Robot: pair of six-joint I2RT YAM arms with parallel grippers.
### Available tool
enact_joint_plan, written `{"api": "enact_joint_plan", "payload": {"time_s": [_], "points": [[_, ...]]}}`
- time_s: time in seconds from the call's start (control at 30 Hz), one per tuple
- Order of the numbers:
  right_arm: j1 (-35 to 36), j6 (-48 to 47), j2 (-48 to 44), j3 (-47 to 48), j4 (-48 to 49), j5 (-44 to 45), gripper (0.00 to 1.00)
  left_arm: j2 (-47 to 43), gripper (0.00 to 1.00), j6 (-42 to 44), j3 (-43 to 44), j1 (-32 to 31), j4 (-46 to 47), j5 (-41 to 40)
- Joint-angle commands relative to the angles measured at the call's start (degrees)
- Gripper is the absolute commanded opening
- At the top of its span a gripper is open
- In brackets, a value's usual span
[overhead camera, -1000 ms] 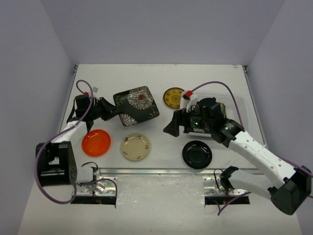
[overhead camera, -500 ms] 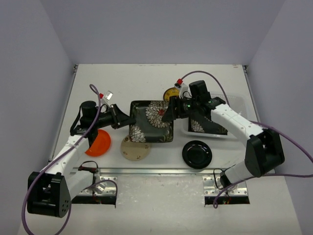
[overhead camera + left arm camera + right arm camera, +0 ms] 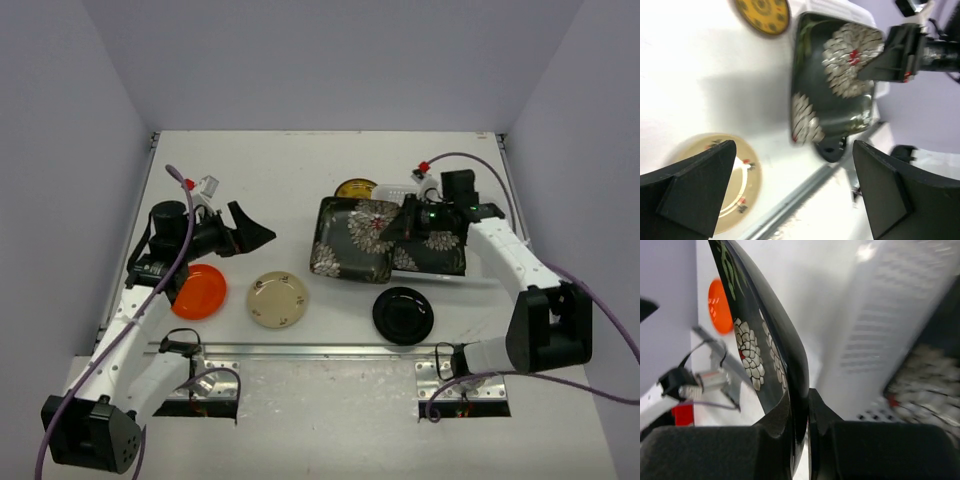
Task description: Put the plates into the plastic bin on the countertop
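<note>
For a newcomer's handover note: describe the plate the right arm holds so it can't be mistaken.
On the white countertop, look just left of the plastic bin on the right. The square black floral plate there has its edge pinched by the right fingers. Its twin lies inside the bin; this one is outside.

- Left arm (image 3: 118, 330): runs from its base at the near-left corner up along the left edge; the wrist is turned toward mid-table.
- Left gripper (image 3: 255, 228): points right, jaws spread wide. In the wrist view the two fingers (image 3: 695, 185) sit far apart.
- Right arm (image 3: 505, 250): climbs from the near-right base along the right edge, then bends left.
- Right gripper (image 3: 405, 222): points left, jaws pinched on the right rim of a black floral plate (image 3: 352, 238).
</note>
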Motion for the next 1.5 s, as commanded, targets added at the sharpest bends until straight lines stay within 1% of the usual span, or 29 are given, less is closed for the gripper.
{"api": "enact_joint_plan", "payload": {"time_s": [0.0,0.07,0.23,0.4,0.43,0.5,0.7,0.83,1.0,1.07,1.23,1.33,1.43,1.47], "points": [[-12.97,-3.78,-7.34,5.23,-5.48,-2.19,0.0,-4.61,1.0,13.59,5.25,-0.43,-13.29,-10.22],[-16.97,-6.11,-7.17,7.31,-9.67,0.0,0.0,-6.43,1.0,13.63,3.78,-0.9,-12.5,-9.41],[-22.6,-11.74,-3.62,15.49,-17.31,8.06,0.0,-7.96,1.0,13.04,1.99,-1.38,-11.03,-9.02],[-25.74,-14.32,-3.0,17.11,-17.75,18.49,0.0,-5.2,1.0,13.02,1.58,-2.42,-10.96,-8.78],[-26.36,-15.87,-2.27,18.14,-18.93,21.94,0.0,-5.1,1.0,12.97,1.43,-3.14,-11.01,-9.09],[-26.84,-17.93,-1.41,18.72,-19.61,24.96,0.0,-5.18,1.0,12.78,1.27,-3.97,-10.96,-9.39],[-26.93,-17.48,-0.51,15.88,-18.23,23.01,0.0,-4.62,1.0,12.86,1.28,-4.99,-11.21,-9.46],[-26.92,-17.45,-0.35,15.93,-18.82,22.54,0.0,-4.1,1.0,12.87,1.37,-5.52,-11.39,-9.48],[-26.84,-16.82,-1.6,14.77,-18.71,16.36,0.0,-4.43,1.0,12.78,1.3,-5.93,-11.58,-9.85],[-26.84,-16.83,-2.51,13.21,-18.21,15.64,0.0,-4.39,1.0,12.78,1.29,-5.95,-11.62,-9.85],[-26.75,-16.86,-3.42,11.91,-18.56,15.79,0.0,-4.0,1.0,12.78,1.29,-6.21,-11.55,-9.47],[-26.66,-17.14,-2.18,11.66,-19.02,15.99,0.06,-4.09,1.0,12.78,1.29,-6.39,-11.48,-9.46],[-25.84,-17.55,-1.81,11.66,-20.18,16.15,0.05,-4.09,1.0,12.78,1.29,-6.58,-11.47,-9.45],[-25.47,-17.5,-2.22,11.44,-19.77,16.38,0.06,-4.09,1.0,12.78,1.29,-6.63,-11.47,-9.4]]}}
